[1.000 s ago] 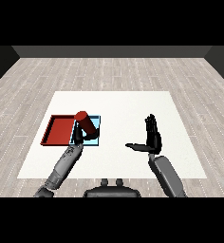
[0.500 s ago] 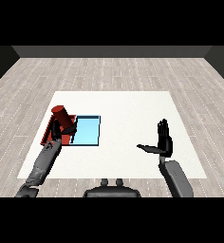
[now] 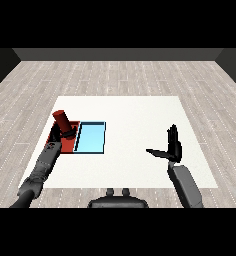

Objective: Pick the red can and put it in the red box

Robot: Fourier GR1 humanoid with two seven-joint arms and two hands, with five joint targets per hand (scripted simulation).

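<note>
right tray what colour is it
Light blue; the right tray shows best in the head view.

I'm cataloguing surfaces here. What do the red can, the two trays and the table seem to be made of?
The red can looks like smooth painted metal or plastic, uniformly red with a matte sheen. The red tray and the light blue tray show flat colour with thin dark rims, probably plastic. The table is plain matte white, its material unclear.

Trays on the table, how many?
2. The red tray lies at the table's left, partly covered by the left hand and the red can. The light blue tray lies directly to its right, side by side.
</note>
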